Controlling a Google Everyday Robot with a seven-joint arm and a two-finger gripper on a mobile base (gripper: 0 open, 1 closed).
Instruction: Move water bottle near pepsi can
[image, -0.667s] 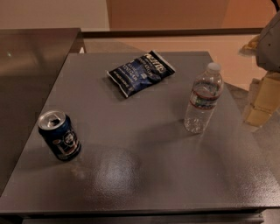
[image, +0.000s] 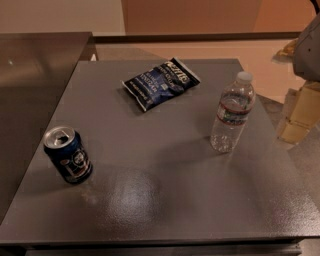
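Three things sit on a dark grey table (image: 170, 170) in the camera view. They are a water bottle, a pepsi can and a bag of chips.

The water bottle (image: 232, 112) stands up straight on the right side of the table, close to the right edge. It is clear, with a white cap on top and a red, white and dark band around it. It is the tallest thing on the table.

The pepsi can (image: 67, 155) stands up on the left side, near the left edge and closer to the front. It is dark blue with a silver top. The can and the bottle are well apart, with bare table between them.

The blue chip bag (image: 161, 83) lies flat near the back of the table, between the two and a bit to the left of the bottle.

The gripper (image: 299, 117) is at the right edge of the view, past the table's right side, near the bottle but not touching it. It looks pale yellow, with a grey round part above it. It holds nothing I can see. It is spread apart.
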